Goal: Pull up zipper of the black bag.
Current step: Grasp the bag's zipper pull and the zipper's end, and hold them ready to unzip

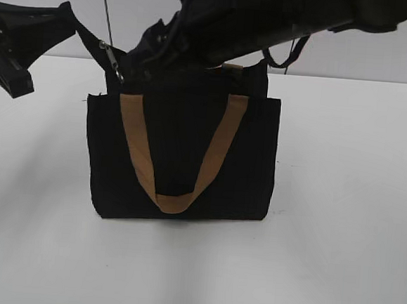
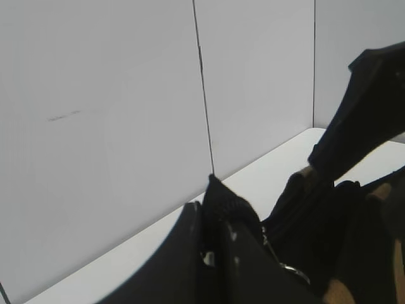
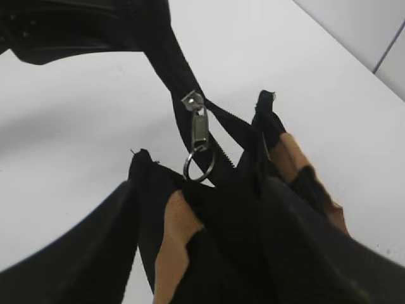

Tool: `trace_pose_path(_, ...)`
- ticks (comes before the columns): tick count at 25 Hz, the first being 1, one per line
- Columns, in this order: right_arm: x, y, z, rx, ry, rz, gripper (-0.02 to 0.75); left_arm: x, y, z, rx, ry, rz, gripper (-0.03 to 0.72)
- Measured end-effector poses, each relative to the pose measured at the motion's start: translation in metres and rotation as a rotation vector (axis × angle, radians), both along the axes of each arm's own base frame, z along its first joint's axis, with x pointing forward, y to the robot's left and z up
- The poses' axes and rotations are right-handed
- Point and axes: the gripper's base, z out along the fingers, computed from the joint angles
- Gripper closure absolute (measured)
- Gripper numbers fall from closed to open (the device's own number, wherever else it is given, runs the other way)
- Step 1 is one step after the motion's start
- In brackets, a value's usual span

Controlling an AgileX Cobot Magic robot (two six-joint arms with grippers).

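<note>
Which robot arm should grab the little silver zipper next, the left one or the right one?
Probably the right. The left pincer seems busy pinching the black zipper tape, pulling it taut from the black bag. The right wrist view looks straight at the zipper, hanging free and untouched close by.

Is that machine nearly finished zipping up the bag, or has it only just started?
It looks only just started, though I cannot see the whole zipper line. The zipper sits near the end of its black tape, which the left gripper pinches and holds taut off the corner of the black bag. The right gripper's arm reaches over the bag top; its fingers are hidden. What may remain is gripping the zipper and pulling it along to close the bag.
</note>
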Motion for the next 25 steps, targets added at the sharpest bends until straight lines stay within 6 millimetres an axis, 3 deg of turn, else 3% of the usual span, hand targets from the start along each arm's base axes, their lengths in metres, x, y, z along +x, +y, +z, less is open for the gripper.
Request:
trace_pose_path(6, 0.009, 0.021, -0.021, -0.012, 0.035, 0.011, 0.271, 0.000, 0.000, 0.000, 0.000, 0.000, 0.000, 0.666)
trace_pose_path(13, 0.005, 0.037, -0.037, -0.032, 0.043, 0.025, 0.271, 0.000, 0.000, 0.000, 0.000, 0.000, 0.001, 0.666)
trace_pose_path(25, 0.016, 0.039, -0.048, -0.032, 0.008, -0.059, 0.279, 0.000, 0.000, 0.000, 0.003, 0.004, 0.004, 0.666)
